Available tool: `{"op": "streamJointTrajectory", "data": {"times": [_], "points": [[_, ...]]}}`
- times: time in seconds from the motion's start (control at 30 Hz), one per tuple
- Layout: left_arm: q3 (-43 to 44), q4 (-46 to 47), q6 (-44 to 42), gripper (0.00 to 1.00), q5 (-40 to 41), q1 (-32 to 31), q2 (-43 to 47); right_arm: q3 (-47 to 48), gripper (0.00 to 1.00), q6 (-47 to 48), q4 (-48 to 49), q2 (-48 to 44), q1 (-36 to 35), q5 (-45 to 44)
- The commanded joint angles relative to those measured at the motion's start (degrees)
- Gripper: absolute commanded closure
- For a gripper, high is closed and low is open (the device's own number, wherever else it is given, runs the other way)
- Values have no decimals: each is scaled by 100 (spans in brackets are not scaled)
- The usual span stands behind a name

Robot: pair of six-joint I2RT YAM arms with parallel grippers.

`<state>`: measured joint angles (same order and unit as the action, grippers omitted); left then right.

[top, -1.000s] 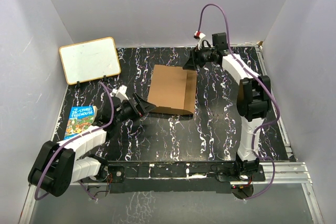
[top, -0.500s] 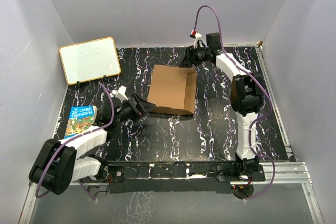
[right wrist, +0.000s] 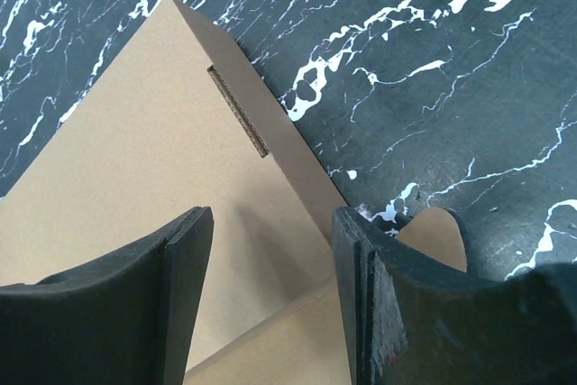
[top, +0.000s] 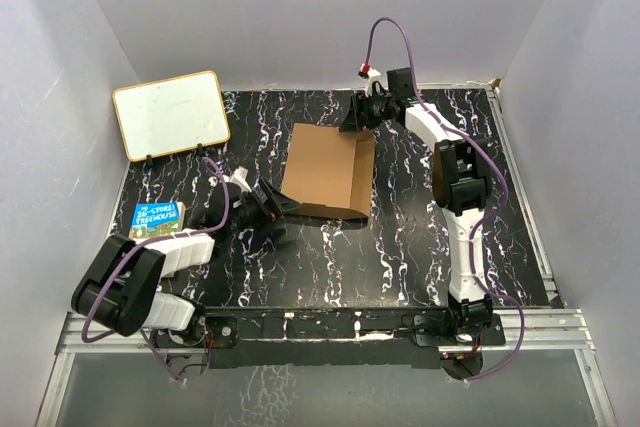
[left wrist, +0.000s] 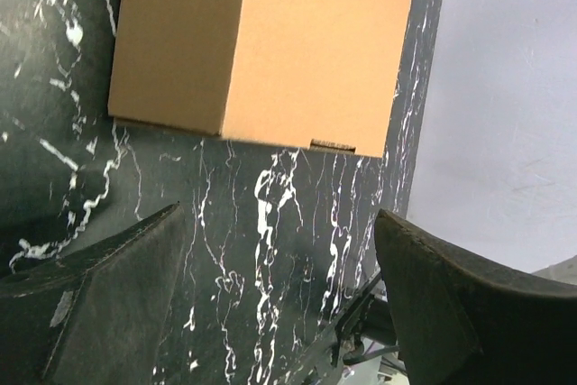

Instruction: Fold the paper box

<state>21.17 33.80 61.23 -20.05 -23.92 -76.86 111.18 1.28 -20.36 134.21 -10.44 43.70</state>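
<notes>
At the middle of the black marbled table (top: 420, 247), toward its far side, lies the paper box (top: 325, 172): a brown cardboard box, partly folded, its broad top panel held up off the table by side walls. Left gripper (top: 272, 205): released and empty, jaws spread, just short of the box's near left corner. Right gripper (top: 352, 119): jaws spread, fingers (right wrist: 135, 304) either side of a slotted panel at the far right corner; contact cannot be told. Left of the box: a white board (top: 170, 115), far, and a book (top: 155, 222), nearer.
</notes>
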Motion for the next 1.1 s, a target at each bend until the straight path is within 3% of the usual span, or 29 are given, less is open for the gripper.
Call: {"op": "streamJointTrajectory", "data": {"times": [0.0,0.43,1.07], "points": [[433,111,-258,18,106,-25,-248,120,41,-78,291,-115,-13,314],[1000,-177,-666,18,342,-16,-779,-699,48,29,254,-725,54,547],[1893,-1433,-2074,18,794,246,-863,-3652,50,1028,-444,-2823,132,669]]}}
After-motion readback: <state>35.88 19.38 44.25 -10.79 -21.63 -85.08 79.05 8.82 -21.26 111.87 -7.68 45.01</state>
